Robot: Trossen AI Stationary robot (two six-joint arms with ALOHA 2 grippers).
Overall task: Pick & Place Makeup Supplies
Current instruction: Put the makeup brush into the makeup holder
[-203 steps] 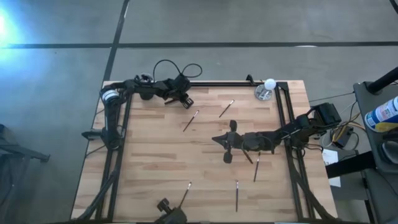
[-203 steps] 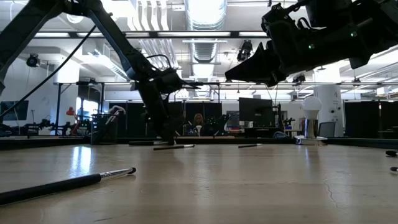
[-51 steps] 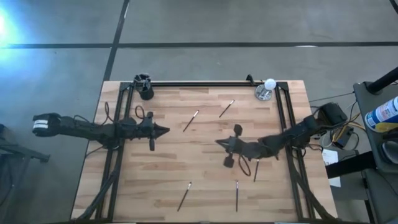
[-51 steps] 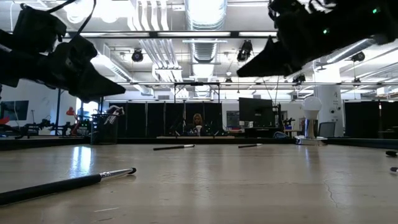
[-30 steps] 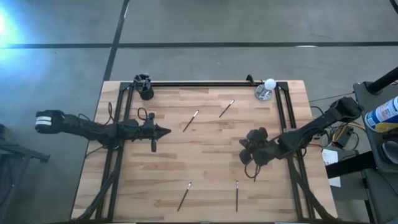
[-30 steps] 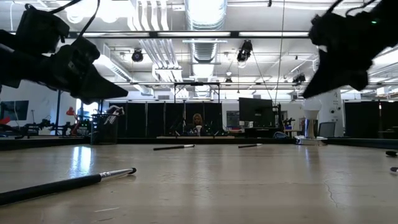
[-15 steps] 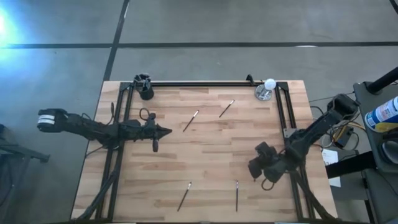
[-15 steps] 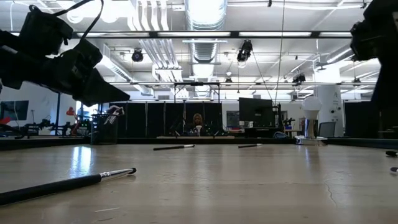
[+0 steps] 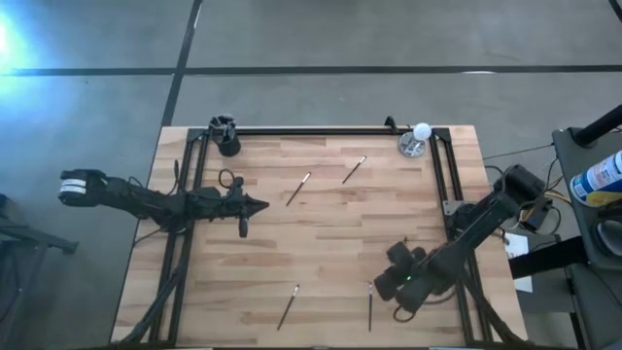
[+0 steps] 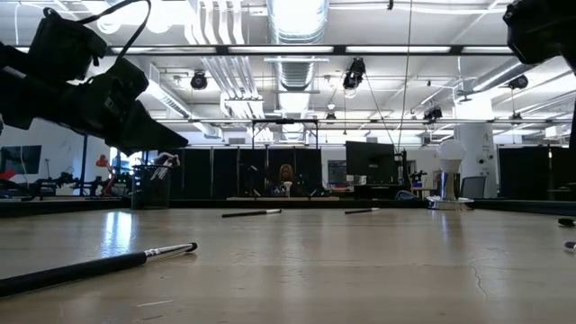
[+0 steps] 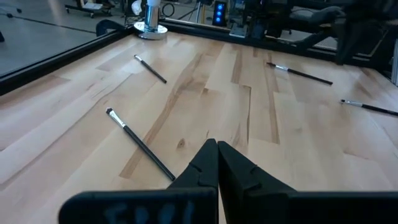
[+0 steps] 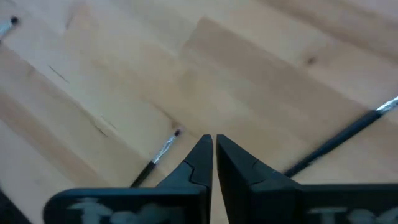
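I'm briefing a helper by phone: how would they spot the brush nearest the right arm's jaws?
Start at the wooden table and go to its near edge on the right arm's side, where the right gripper hangs. Just beside it lies a thin dark makeup brush, pointing almost straight along the table's depth; the neighbouring brush further left lies slanted.

makeup brushes (image 9: 298, 188) | thin, dark-handled | five visible, lying flat, scattered on wood

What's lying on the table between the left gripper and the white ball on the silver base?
In the high view, two makeup brushes lie on bare wood between the shut left gripper and the white ball.
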